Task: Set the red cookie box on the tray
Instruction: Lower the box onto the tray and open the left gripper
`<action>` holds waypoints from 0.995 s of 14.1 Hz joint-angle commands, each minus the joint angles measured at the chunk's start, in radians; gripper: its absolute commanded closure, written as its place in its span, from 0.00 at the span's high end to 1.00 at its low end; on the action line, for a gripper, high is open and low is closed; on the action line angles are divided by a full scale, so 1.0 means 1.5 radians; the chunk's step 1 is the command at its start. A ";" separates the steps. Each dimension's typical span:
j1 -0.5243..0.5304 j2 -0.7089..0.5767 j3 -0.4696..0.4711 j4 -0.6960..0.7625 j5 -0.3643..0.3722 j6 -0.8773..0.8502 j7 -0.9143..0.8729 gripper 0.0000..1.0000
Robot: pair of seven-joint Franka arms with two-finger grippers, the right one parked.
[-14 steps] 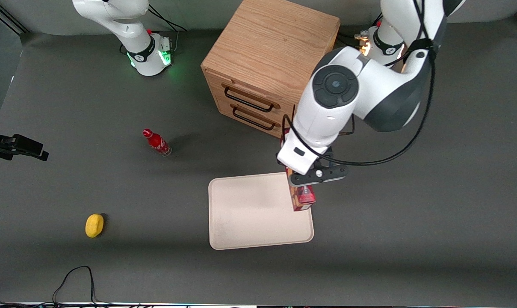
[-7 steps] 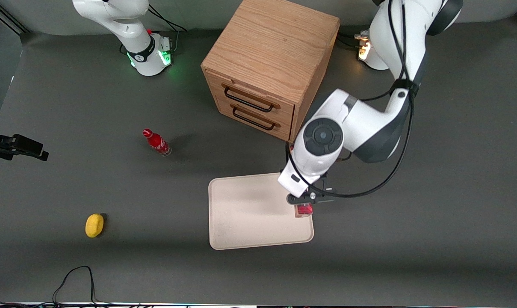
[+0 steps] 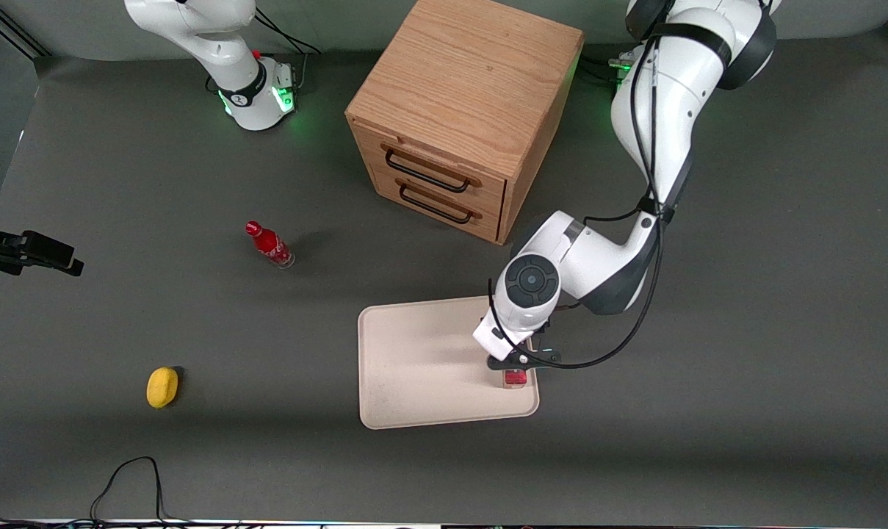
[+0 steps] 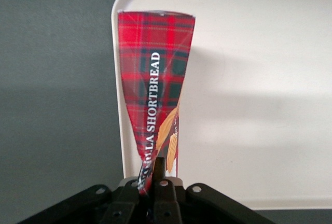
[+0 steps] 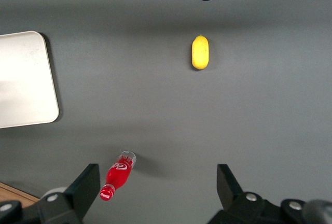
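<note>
The gripper (image 3: pixel 515 365) hangs low over the tray (image 3: pixel 421 367), near the tray's corner toward the working arm's end of the table and close to the front camera. Its fingers (image 4: pixel 160 169) are pinched narrowly on the upper end of the red cookie box (image 4: pixel 154 94), which they hold upright. In the wrist view the box runs away from the fingers as a tartan column with white lettering and tan cookie pictures; its lower end sits just inside the tray's rim, though whether it touches the tray floor cannot be told. In the front view only a small red patch of the box (image 3: pixel 515 378) shows under the black gripper body.

Taking the gripper as the clock's center in the front view, the bare cream floor of the tray spreads toward 9 o'clock, with nothing lying on it. The wooden drawer cabinet (image 3: pixel 464 110) stands at about 11 o'clock, well apart from the tray, its two dark-handled drawers facing the camera. The working arm's white elbow (image 3: pixel 561 264) rises at roughly 1 o'clock, between the cabinet's corner and the gripper, with a black cable looping beside it. A small red bottle (image 3: pixel 269 244) lies tilted on the dark table at about 10 o'clock, toward the parked arm's end. A yellow lemon-like object (image 3: pixel 162 386) rests at 9 o'clock, farther toward that end.
</note>
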 commanded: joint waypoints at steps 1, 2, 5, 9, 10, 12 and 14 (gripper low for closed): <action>-0.006 0.007 0.003 0.004 0.019 0.027 -0.002 0.00; -0.005 0.012 0.004 0.004 0.019 0.037 -0.003 0.00; -0.013 0.019 0.027 0.005 0.018 0.040 -0.003 0.00; -0.014 0.020 0.029 0.003 0.021 0.051 -0.003 0.87; -0.015 0.019 0.029 0.004 0.022 0.047 -0.002 1.00; -0.015 0.007 0.030 0.004 0.022 0.027 -0.003 1.00; -0.014 -0.029 0.028 0.011 0.019 -0.044 -0.005 1.00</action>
